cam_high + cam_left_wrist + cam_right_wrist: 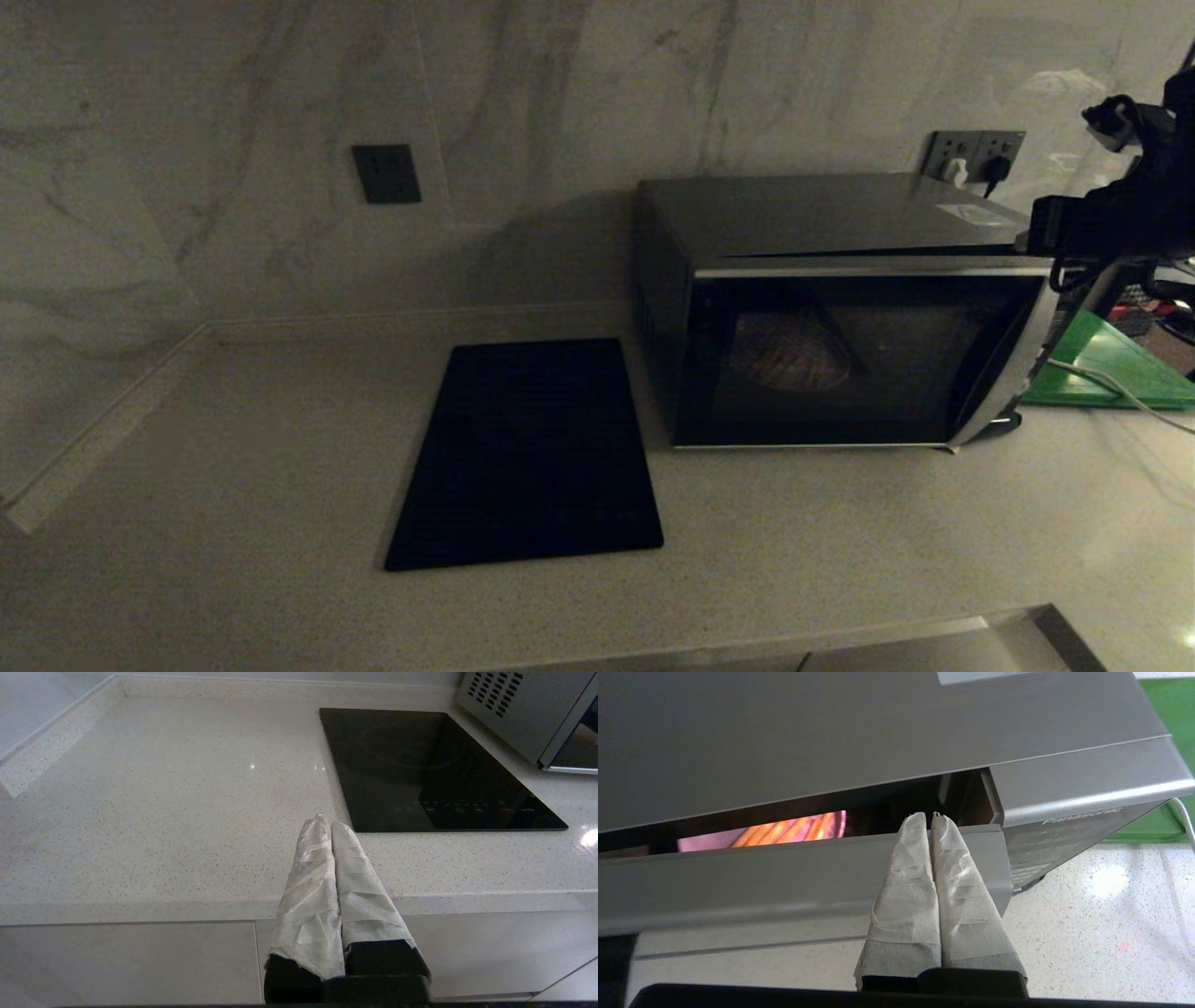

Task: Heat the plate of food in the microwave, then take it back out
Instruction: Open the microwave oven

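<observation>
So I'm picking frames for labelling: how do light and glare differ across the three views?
Head view: dim and dark overall, the plate only a faint glow behind the microwave glass. Left wrist view: bright, with small glare spots on the counter and reflections in the black slab. Right wrist view: bright, the plate lit pink-orange through the door gap, with a glare patch on the counter.

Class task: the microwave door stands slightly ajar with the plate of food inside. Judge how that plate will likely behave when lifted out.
The plate of food looks rigid and shallow, so it should probably lift flat without flexing. The loose orange sticks may slide or roll if it tilts. Its smooth rim could slip in the right tool, whose fingers are paper-wrapped.
</observation>
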You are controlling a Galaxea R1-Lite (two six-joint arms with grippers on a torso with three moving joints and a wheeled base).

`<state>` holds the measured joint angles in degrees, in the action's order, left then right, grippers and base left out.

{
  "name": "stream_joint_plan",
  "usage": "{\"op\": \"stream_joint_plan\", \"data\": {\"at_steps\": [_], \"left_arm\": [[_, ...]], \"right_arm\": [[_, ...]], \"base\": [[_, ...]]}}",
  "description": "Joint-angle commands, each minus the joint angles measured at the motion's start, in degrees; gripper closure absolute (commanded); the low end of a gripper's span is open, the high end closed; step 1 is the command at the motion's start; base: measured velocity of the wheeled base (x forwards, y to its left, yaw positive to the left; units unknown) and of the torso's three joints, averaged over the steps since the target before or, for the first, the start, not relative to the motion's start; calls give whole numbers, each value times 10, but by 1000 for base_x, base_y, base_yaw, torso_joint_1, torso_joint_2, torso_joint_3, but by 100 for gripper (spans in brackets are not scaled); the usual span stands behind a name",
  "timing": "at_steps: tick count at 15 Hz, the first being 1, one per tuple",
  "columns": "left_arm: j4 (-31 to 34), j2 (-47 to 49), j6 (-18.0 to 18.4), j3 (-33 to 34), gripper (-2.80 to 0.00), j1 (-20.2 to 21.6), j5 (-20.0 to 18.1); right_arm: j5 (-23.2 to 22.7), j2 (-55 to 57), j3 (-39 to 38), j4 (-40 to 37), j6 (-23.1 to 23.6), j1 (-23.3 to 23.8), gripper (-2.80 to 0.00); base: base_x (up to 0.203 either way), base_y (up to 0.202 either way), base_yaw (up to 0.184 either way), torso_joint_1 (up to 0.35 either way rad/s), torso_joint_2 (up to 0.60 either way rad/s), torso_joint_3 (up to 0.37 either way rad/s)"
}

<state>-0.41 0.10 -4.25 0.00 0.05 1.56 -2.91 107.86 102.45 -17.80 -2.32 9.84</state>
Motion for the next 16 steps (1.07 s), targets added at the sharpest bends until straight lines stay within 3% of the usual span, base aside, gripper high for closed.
{"op": "stream_joint_plan", "data": {"at_steps": [1,16], "left_arm": [[0,0,-1,0,0,0,0],[0,0,-1,0,0,0,0]], "right_arm": [[-1,7,-1,-1,0,0,0],[-8,-120,-100,-5,-5,-6,0]], "base": [[0,0,0,0,0,0],[0,0,0,0,0,0]]}}
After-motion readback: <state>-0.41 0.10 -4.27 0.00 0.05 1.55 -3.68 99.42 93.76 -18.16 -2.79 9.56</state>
